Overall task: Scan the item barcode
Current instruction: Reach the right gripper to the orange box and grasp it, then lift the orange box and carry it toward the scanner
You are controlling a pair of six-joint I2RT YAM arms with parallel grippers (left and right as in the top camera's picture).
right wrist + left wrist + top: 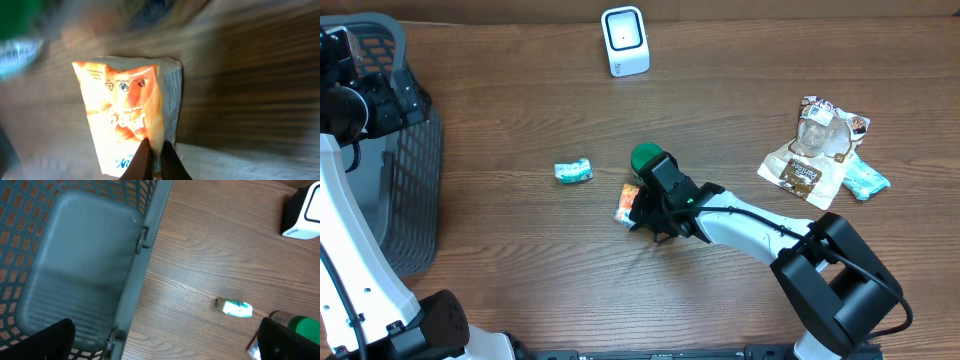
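Note:
An orange snack packet fills the right wrist view, and my right gripper is shut on its lower edge, the fingers pinching the foil. From overhead the same orange packet sits near the table's middle under my right gripper. A white barcode scanner stands at the far edge; its corner, the scanner, shows in the left wrist view. My left gripper hangs open at the grey basket's rim, nothing between its fingers.
A grey mesh basket fills the left side. A small teal packet lies left of centre. A green-capped object sits just behind the right gripper. A brown pouch and a teal packet lie at the right.

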